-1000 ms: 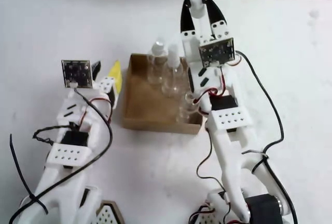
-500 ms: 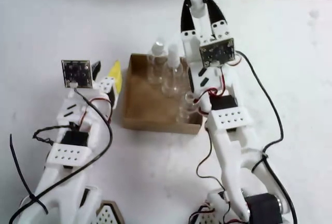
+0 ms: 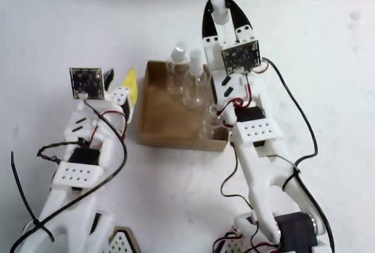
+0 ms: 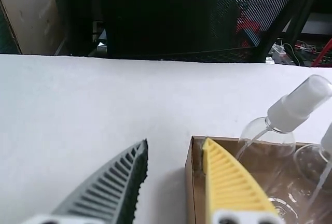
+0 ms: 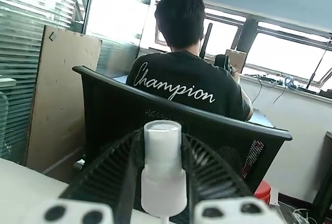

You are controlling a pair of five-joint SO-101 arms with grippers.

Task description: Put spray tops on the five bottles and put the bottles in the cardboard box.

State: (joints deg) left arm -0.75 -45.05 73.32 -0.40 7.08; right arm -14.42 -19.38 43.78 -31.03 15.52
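My right gripper is shut on a white spray top at the far side of the table, beyond the cardboard box. In the right wrist view the spray top stands upright between the two black fingers, raised off the table. Several clear bottles with white spray tops stand in the box's far right part. My left gripper rests open at the box's left wall; its yellow finger lies over that wall and its grey finger over bare table. Two capped bottles show in the left wrist view.
The white table is bare to the right of the right arm and to the far left. Black cables loop beside the right arm. A black mesh chair with a person sitting in it stands beyond the table.
The right gripper with the spray top has shifted slightly left and tilted. The left arm has not moved.
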